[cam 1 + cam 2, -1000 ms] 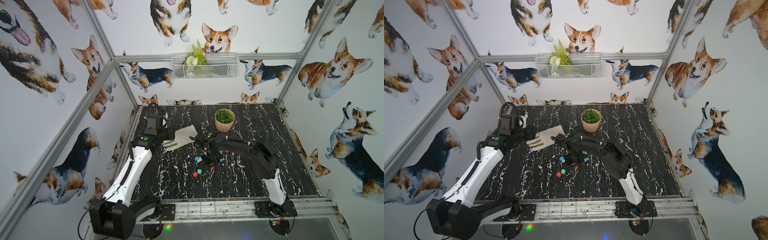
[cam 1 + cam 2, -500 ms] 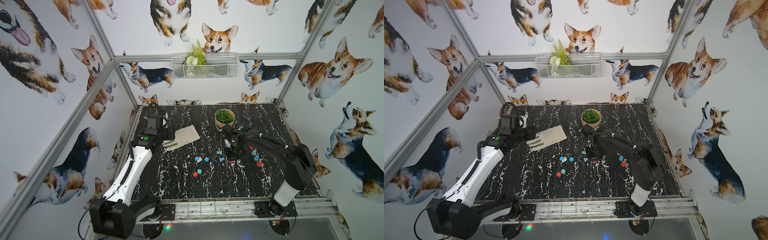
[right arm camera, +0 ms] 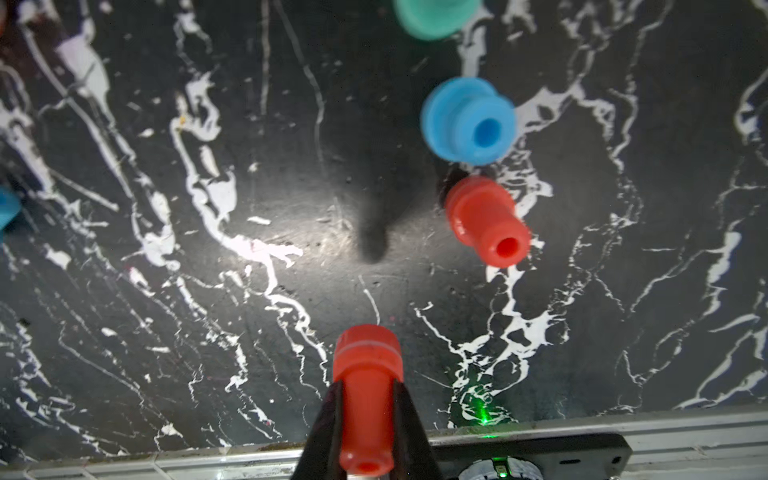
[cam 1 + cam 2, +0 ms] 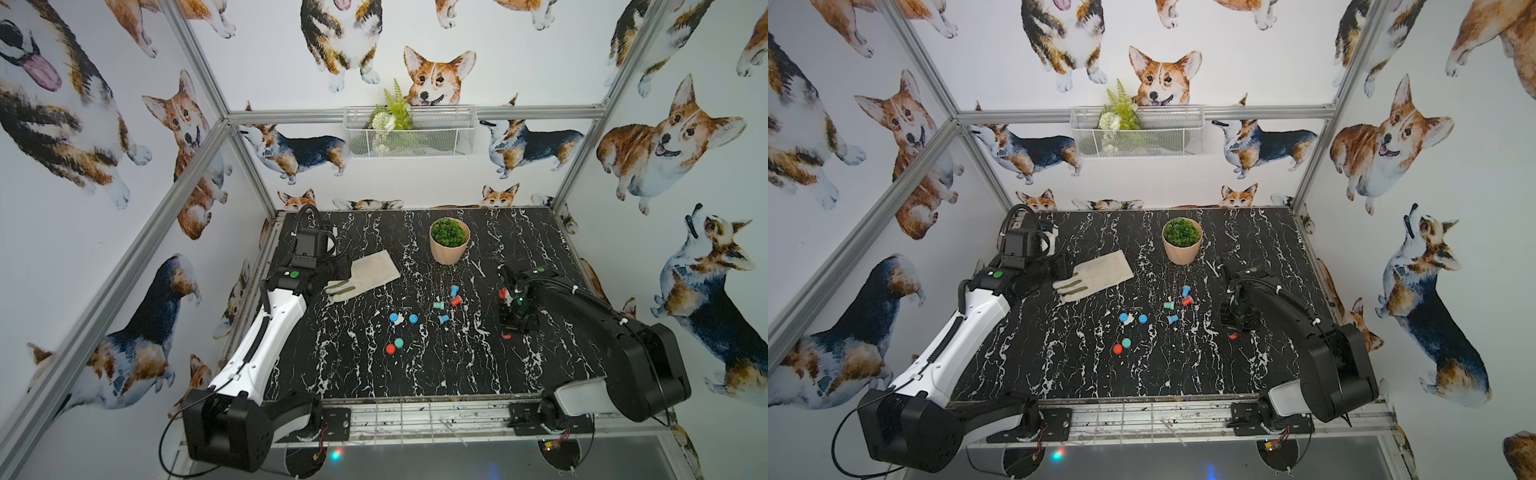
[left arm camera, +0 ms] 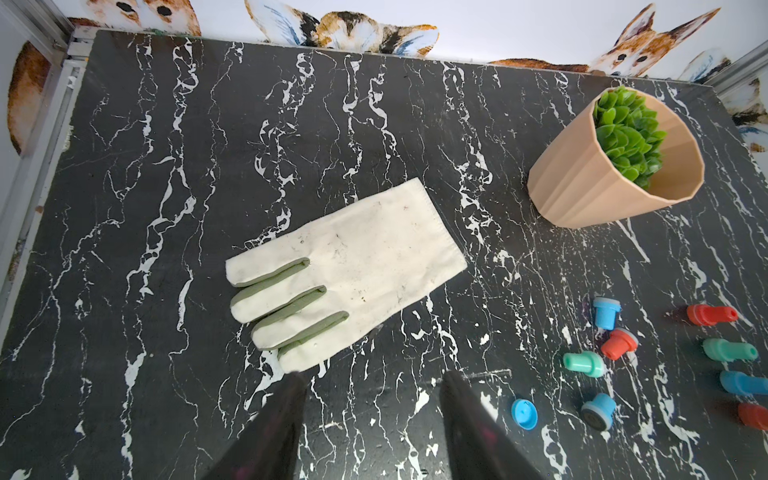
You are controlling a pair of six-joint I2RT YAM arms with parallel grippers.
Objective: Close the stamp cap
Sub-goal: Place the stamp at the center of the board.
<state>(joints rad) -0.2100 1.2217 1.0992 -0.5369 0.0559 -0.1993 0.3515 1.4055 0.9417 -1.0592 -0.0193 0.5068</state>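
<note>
Black marble bench (image 4: 374,374) with white veins, corgi-print walls (image 4: 540,50), aluminium frame (image 4: 291,117), wire basket (image 4: 440,137) on the back wall. Right end effector (image 3: 368,386) pinches red stamp (image 3: 368,361) over the bench's right side, near the front rail. Left end effector (image 5: 374,376) spread, beside white glove (image 5: 357,266). Red cap (image 4: 390,349) lies loose mid-bench.

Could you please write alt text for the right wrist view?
The right gripper is shut on a red stamp over a black marbled table. Beyond it sit a second red stamp, a blue stamp and a teal stamp.
</note>
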